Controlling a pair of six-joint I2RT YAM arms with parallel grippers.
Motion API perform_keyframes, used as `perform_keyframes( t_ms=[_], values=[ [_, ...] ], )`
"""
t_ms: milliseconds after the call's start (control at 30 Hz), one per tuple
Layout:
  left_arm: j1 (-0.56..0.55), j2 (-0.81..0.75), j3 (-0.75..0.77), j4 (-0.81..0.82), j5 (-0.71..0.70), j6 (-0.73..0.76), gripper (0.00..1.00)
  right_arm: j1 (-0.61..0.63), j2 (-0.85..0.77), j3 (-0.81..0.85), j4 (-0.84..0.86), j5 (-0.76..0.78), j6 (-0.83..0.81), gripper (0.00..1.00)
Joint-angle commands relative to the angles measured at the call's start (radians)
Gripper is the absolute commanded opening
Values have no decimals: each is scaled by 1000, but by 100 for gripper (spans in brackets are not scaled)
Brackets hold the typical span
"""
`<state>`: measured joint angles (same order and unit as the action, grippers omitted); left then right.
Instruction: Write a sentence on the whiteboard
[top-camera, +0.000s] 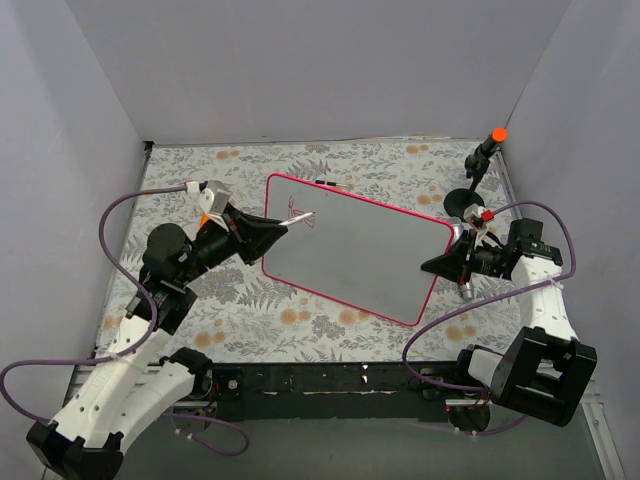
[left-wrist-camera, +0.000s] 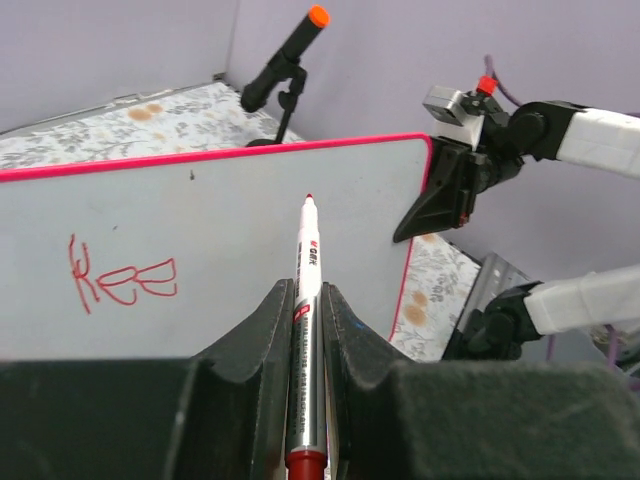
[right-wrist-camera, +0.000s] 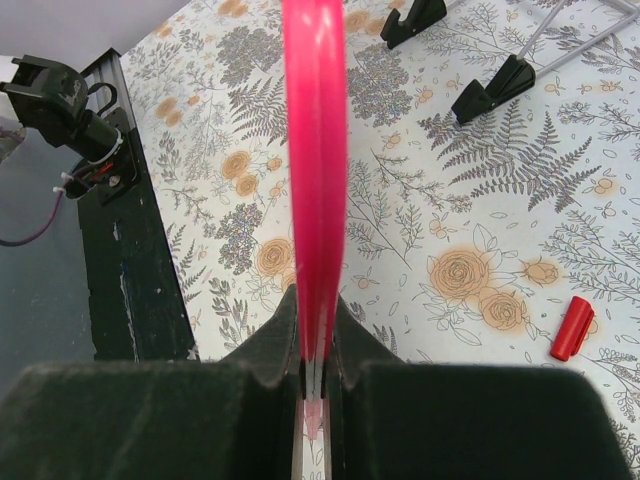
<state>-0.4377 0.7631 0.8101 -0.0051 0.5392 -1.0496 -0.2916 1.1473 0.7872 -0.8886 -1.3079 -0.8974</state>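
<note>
The left gripper (left-wrist-camera: 306, 292), clamped on the marker (left-wrist-camera: 307, 250), points its tip at the whiteboard (left-wrist-camera: 230, 190) just right of the unfinished sentence (left-wrist-camera: 120, 280); right gripper (right-wrist-camera: 318, 335) pinches the far edge

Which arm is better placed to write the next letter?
Left. The left tool holds the marker, tip toward the whiteboard near the red letters; the right tool clamps the board's frame.

Plain matte lilac-grey walls (top-camera: 340, 60) close the scene at nine, twelve and three o'clock. A tablecloth printed with grey ferns and orange roses (top-camera: 250, 310) spreads below them, evenly lit. A slim black stand tipped in orange (top-camera: 487, 150) rises at one o'clock.
</note>
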Motion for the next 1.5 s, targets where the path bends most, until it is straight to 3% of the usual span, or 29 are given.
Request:
perform_keyframes(
  t_ms=[0, 167, 367, 633, 1467],
  values=[
    [-42, -2, -71, -79, -202, 63, 0, 8, -4, 20, 54, 125, -54, 1],
    [-137, 18, -107, -18, -280, 53, 0, 8, -8, 14, 66, 128, -41, 1],
    [-285, 71, -98, 42, -470, 63, 0, 8, -6, 14, 66, 133, -41, 1],
    [-334, 104, -95, 54, -683, 66, 0, 8, -11, 15, 65, 133, -41, 1],
    [-332, 189, -46, 68, -726, 82, 0, 8, -9, 17, 62, 130, -44, 1]
  ],
)
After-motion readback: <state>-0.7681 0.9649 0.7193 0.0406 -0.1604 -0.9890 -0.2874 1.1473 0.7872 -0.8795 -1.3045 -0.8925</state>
